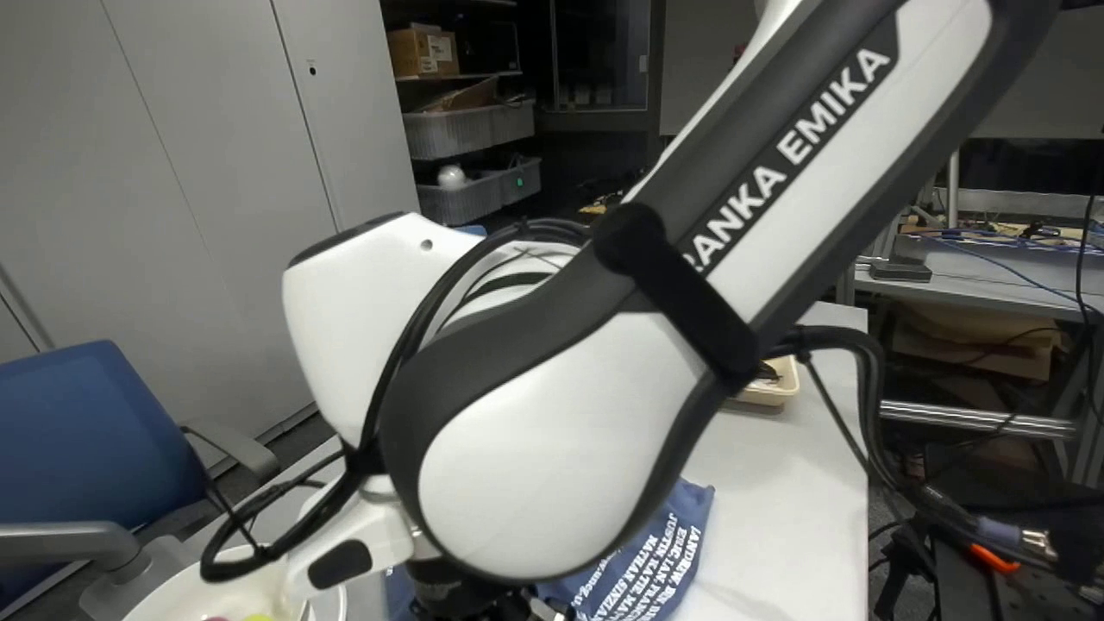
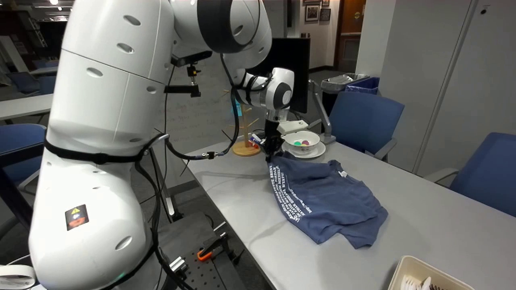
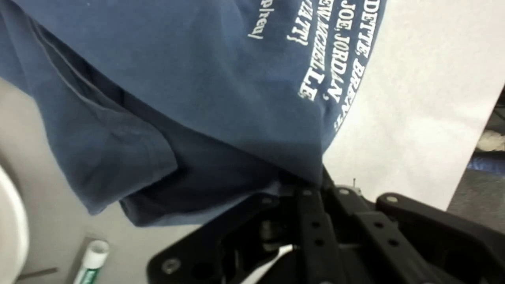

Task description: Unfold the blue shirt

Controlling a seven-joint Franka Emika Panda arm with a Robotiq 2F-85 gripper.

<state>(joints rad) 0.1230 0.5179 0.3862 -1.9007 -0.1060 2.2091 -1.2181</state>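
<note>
Pincer (image 3: 325, 187), nearly closed, pinches an edge of the blue shirt (image 2: 328, 197) between its tips.

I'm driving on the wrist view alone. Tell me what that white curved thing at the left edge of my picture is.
Observer: An exterior view shows a white bowl standing on a white plate on that side; which of the two you see, I cannot tell.
Operator: Name something near the gripper that I'm missing.
Observer: A wooden peg stand, seen in an exterior view, is on the table near it.
Operator: Now report what lies past the end of the blue shirt away from the gripper.
Observer: Both exterior views show a cream tray there, with cutlery in it, apart from the blue shirt.
</note>
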